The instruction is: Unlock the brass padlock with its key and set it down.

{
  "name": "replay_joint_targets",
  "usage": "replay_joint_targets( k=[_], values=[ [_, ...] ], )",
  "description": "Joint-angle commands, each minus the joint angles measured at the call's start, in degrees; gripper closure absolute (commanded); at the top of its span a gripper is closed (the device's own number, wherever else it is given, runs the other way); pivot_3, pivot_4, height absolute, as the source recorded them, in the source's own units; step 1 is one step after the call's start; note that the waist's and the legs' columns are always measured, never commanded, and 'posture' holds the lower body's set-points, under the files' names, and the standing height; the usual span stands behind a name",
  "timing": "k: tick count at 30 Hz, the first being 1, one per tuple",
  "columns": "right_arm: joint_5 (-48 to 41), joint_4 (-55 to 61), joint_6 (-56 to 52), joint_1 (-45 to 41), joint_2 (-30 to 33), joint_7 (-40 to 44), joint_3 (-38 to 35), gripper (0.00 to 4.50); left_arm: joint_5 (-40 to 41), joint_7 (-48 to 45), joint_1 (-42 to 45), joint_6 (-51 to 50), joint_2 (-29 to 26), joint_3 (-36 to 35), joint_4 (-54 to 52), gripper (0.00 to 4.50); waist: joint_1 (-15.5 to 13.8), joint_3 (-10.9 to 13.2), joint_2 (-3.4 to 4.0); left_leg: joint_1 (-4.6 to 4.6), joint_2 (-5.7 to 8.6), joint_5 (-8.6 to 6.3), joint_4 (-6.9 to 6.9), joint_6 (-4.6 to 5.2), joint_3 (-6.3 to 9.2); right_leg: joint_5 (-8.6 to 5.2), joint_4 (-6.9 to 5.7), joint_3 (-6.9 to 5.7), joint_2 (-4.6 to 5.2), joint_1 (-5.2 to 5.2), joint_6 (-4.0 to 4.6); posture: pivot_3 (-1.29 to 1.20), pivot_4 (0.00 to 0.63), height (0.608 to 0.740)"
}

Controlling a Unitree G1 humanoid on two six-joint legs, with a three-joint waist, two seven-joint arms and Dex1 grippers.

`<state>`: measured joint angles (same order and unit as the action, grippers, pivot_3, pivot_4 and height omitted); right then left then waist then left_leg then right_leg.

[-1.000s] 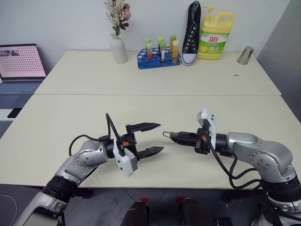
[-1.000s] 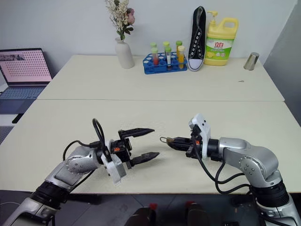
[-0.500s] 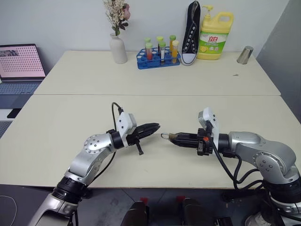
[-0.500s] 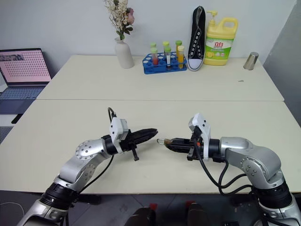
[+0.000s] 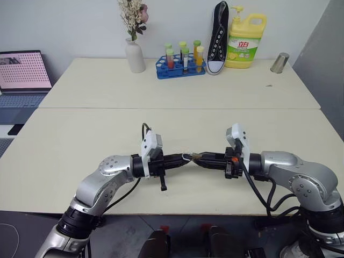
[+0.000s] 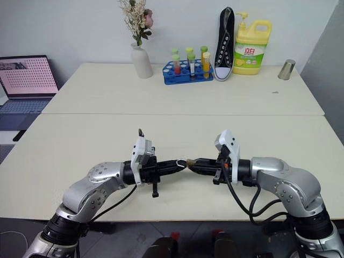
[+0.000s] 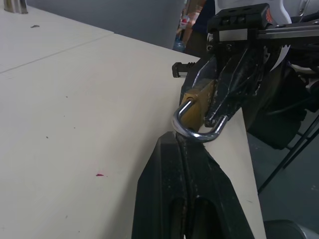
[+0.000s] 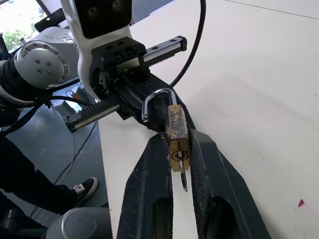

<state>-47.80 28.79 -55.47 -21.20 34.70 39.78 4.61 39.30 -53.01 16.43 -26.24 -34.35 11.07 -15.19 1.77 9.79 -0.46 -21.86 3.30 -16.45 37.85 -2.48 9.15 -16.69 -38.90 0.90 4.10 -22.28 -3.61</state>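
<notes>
The two arms meet tip to tip above the near table (image 5: 64, 145), close to its front edge. The right gripper (image 8: 180, 144) points left and pinches the padlock (image 8: 176, 135) by its brass body between its two fingers, with the shackle (image 8: 155, 101) sticking out past the fingertips toward the left arm. One leg of the shackle hangs free of the body, so the lock looks open. The key (image 8: 183, 179) sits in the keyhole on the body's other end, its thin shaft lying in the gap between the right fingers.

The left gripper (image 7: 180, 142) points right, its fingers pressed together. Its tips are right at the shackle's curve; whether they actually touch it, or nip it, cannot be told. From the head camera the padlock (image 6: 186, 162) is a small glint between the two black tips, held in the air above the table.

On the far table stand a vase (image 5: 135, 55) with dried flowers, a blue rack (image 5: 180, 66) of tubes, a black shoe (image 5: 217, 37) on end, a yellow bottle (image 5: 246, 43) and a metal cup (image 5: 280, 63). A laptop (image 5: 22, 72) sits at far left.
</notes>
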Motion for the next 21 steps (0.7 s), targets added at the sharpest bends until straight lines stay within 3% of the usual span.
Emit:
replay_joint_targets(
  k=[1, 12, 21],
  values=[
    [0.4, 1.2, 1.7, -0.2, -0.3, 0.5, -0.4, 4.37, 3.4, -1.9, 0.1, -3.8, -1.2, -2.1, -5.1, 4.50, 0.0, 0.0, 0.00, 0.00, 0.00, 0.00, 0.00, 0.00, -0.01, 0.00, 0.00, 0.02, 0.00, 0.00, 0.00, 0.00, 0.150, 0.740],
    [1.5, 1.0, 1.8, -0.2, -0.4, 1.4, 0.1, 4.37, 7.9, 1.3, 1.6, -11.2, 0.9, -7.0, -6.4, 4.50, -0.1, 0.0, 0.00, 0.00, -0.02, 0.00, 0.00, 0.00, -0.01, 0.00, 0.03, 0.02, 0.01, 0.01, 0.00, 0.00, 0.150, 0.740],
    [1.8, 1.2, 1.6, 0.0, -0.3, 1.9, 0.2, 4.37, 6.0, 1.6, 1.9, -10.7, 1.5, -7.0, -6.3, 4.50, 0.0, 0.0, 0.00, 0.00, -0.01, 0.00, -0.01, -0.01, -0.02, 0.00, 0.03, 0.03, 0.01, 0.01, 0.00, 0.00, 0.150, 0.740]
  ],
)
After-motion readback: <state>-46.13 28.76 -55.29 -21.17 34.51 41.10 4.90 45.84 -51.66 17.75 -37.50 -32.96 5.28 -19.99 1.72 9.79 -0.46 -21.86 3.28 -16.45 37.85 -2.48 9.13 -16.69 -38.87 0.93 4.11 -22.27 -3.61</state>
